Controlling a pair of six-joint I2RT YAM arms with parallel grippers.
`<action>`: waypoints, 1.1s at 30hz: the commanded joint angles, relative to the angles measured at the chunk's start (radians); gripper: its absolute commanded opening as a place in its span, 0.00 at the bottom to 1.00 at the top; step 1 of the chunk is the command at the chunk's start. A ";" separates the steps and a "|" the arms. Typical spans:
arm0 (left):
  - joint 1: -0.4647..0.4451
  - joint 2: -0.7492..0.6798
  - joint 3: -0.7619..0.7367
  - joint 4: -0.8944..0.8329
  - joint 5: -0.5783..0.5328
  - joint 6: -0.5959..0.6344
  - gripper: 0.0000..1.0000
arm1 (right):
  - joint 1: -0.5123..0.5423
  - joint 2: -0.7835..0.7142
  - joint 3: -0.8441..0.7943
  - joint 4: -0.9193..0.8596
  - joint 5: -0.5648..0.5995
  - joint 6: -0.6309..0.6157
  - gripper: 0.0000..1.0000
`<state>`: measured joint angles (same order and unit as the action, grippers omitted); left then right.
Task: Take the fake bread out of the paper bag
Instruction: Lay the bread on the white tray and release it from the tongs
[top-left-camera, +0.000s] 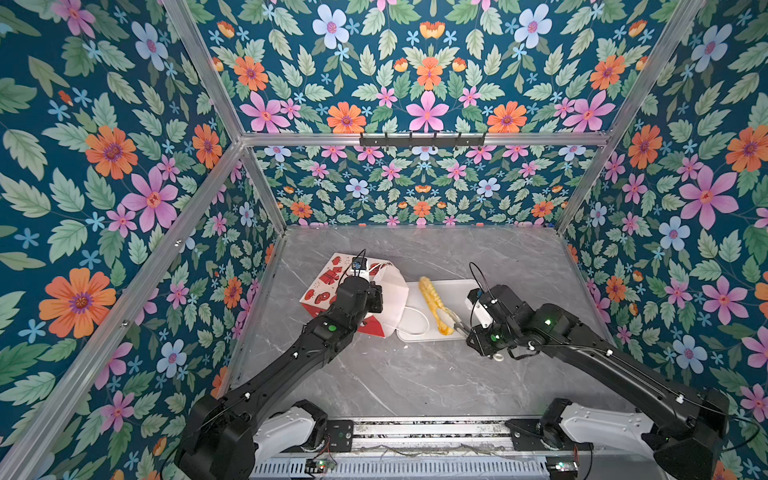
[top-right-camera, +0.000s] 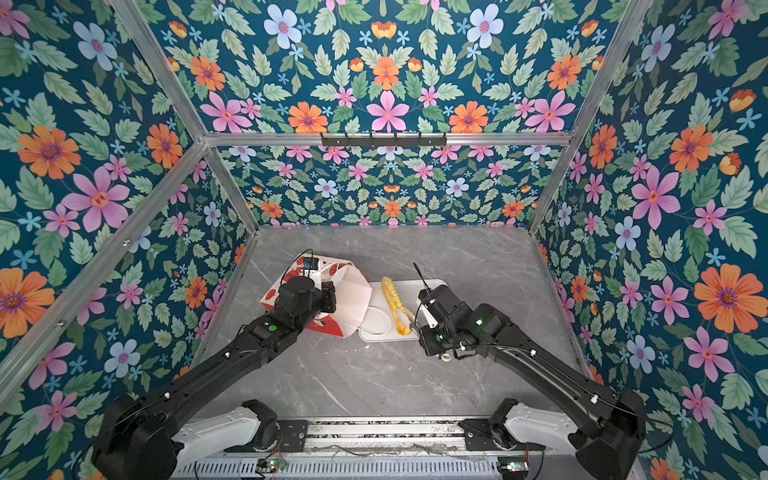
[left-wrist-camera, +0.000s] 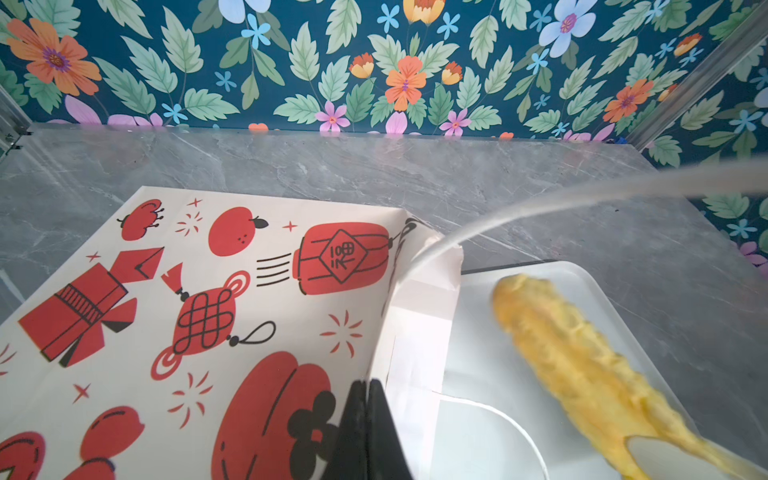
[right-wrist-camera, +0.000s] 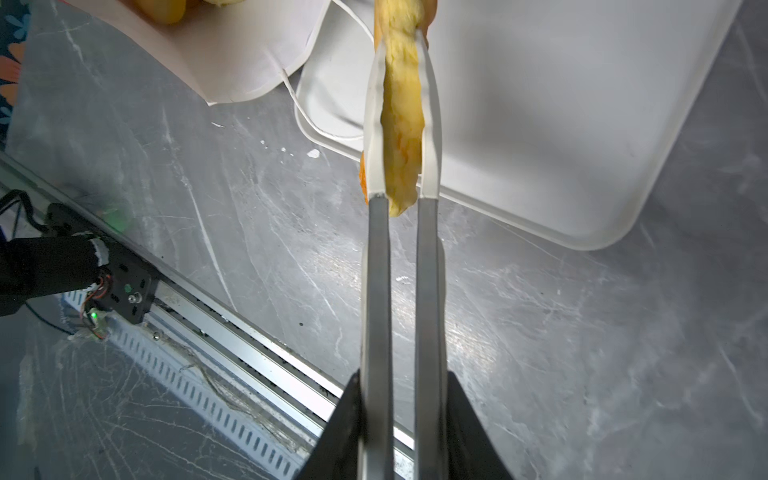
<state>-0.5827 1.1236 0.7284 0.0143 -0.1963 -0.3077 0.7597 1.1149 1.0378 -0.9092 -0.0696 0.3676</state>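
Right gripper (right-wrist-camera: 402, 386) squeezing tongs (right-wrist-camera: 401, 270), tongs clamping braided loaf (top-left-camera: 432, 305) at near end; loaf extending straight ahead of gripper over white tray (top-left-camera: 465, 286), beside paper bag (top-left-camera: 328, 282). Left gripper (left-wrist-camera: 368, 432) pinching bag rim, jaws together.

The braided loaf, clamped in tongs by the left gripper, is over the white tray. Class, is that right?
Wrong arm: the right gripper holds the tongs clamping the braided loaf over the white tray, as a top view shows.

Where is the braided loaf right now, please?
In both top views the braided loaf is over the white tray, right of the paper bag, clamped in tongs.
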 joint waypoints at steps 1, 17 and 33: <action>0.001 0.007 0.010 0.027 -0.038 0.002 0.00 | -0.014 -0.018 -0.001 -0.078 0.146 0.019 0.28; 0.003 -0.038 -0.028 0.033 -0.051 0.003 0.00 | -0.126 0.157 -0.001 -0.098 0.344 -0.031 0.27; 0.003 -0.007 -0.023 0.055 -0.026 0.003 0.00 | -0.129 0.230 -0.001 -0.068 0.285 -0.006 0.34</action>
<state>-0.5823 1.1141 0.6994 0.0315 -0.2207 -0.3077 0.6308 1.3445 1.0393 -0.9955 0.2451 0.3408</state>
